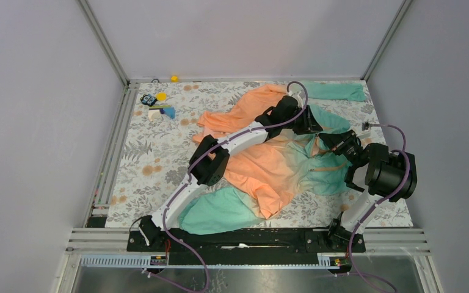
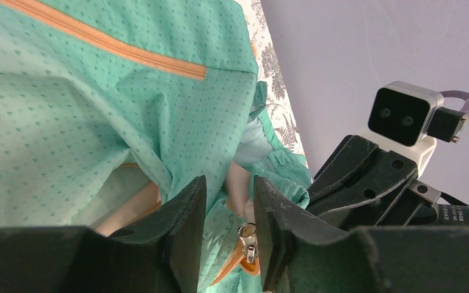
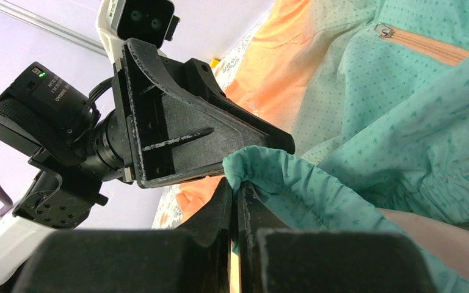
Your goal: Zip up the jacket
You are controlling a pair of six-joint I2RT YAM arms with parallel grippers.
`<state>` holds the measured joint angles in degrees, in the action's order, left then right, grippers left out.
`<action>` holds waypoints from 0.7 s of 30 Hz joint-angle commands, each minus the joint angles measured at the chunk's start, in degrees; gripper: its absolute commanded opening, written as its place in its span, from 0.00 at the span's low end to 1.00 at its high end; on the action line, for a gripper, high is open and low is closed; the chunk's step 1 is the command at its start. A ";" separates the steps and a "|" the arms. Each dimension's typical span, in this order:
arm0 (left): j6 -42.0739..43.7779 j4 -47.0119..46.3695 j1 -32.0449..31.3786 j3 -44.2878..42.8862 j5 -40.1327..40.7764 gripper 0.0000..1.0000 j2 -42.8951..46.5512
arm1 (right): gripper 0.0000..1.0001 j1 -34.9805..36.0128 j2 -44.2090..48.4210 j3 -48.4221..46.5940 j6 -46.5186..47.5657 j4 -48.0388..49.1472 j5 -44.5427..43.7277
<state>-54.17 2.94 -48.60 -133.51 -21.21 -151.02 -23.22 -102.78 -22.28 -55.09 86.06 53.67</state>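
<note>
Grey walls [image 1: 244,36] enclosed a floral-patterned tabletop [image 1: 152,152]; right of centre in the overhead view the left claw [image 2: 229,183] stood released, its jaws apart around a metal zipper pull [image 2: 248,241] that hung just beside the finger on the right of the wrist view; the right claw [image 3: 235,190], close by, was clenched on a fold of mint-teal fabric; both met the jacket [image 1: 269,162], which sprawled across the centre and right of the tabletop, orange toward the upper middle, teal sleeves reaching the lower centre and the upper right corner; small colourful objects [image 1: 157,107] lay well apart in the upper left.
</note>
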 commanded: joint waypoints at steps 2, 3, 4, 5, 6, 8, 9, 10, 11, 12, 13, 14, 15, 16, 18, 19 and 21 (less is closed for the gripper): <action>1.69 -2.67 -0.18 1.39 -0.54 0.32 4.39 | 0.00 0.55 1.31 -1.23 0.60 9.93 1.28; 1.63 -2.68 -0.22 1.93 -0.51 0.31 4.80 | 0.00 0.55 1.41 -1.17 0.60 9.92 1.26; 1.51 -2.68 -0.19 2.24 -0.56 0.30 5.09 | 0.00 0.55 1.46 -1.15 0.55 9.97 1.20; 1.34 -2.69 -0.20 2.43 -0.83 0.28 5.31 | 0.00 0.55 1.40 -1.17 0.55 9.94 1.18; 1.19 -2.71 -0.25 2.65 -0.92 0.27 5.50 | 0.00 0.55 1.44 -1.18 0.53 9.93 1.17; 0.85 -4.05 -0.27 3.77 -0.67 0.24 6.19 | 0.00 0.55 1.36 -1.13 0.51 9.84 1.02; 0.83 -4.50 -0.27 4.50 -0.33 0.23 6.69 | 0.00 0.55 1.28 -1.11 0.47 9.85 1.00; 0.94 -4.74 -0.26 5.03 0.02 0.22 7.29 | 0.00 0.55 1.26 -1.16 0.43 9.81 1.01; 1.20 -4.78 -0.19 5.36 0.37 0.22 7.73 | 0.00 0.55 1.23 -1.17 0.42 9.77 1.00; 1.40 -4.83 -0.18 5.57 0.60 0.21 8.09 | 0.00 0.55 1.19 -1.18 0.42 9.78 1.00; 1.50 -4.87 -0.16 5.69 0.77 0.21 8.30 | 0.00 0.55 1.12 -1.15 0.42 9.75 1.08; 1.52 -4.95 -0.08 5.73 0.86 0.20 8.55 | 0.00 0.55 1.10 -1.17 0.38 9.78 1.08; 1.65 -5.01 -0.09 5.72 0.90 0.20 8.74 | 0.00 0.55 1.05 -1.19 0.34 9.70 1.13; 1.57 -5.11 -0.09 5.72 0.96 0.19 8.87 | 0.00 0.55 1.01 -1.26 0.29 9.68 1.15; 1.41 -5.47 -0.08 5.91 1.00 0.16 9.13 | 0.00 0.55 0.95 -1.24 0.25 9.68 1.12; 1.29 -5.79 -0.06 6.16 1.08 0.14 9.35 | 0.00 0.55 0.98 -1.27 0.17 9.72 1.09; 1.18 -6.69 -0.13 6.77 0.65 0.12 9.68 | 0.00 0.55 0.92 -1.20 0.09 9.67 1.09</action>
<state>-53.54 0.27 -48.49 -127.70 -20.73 -146.67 -23.22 -102.80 -22.28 -55.16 86.06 54.08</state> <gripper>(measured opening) 0.140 0.029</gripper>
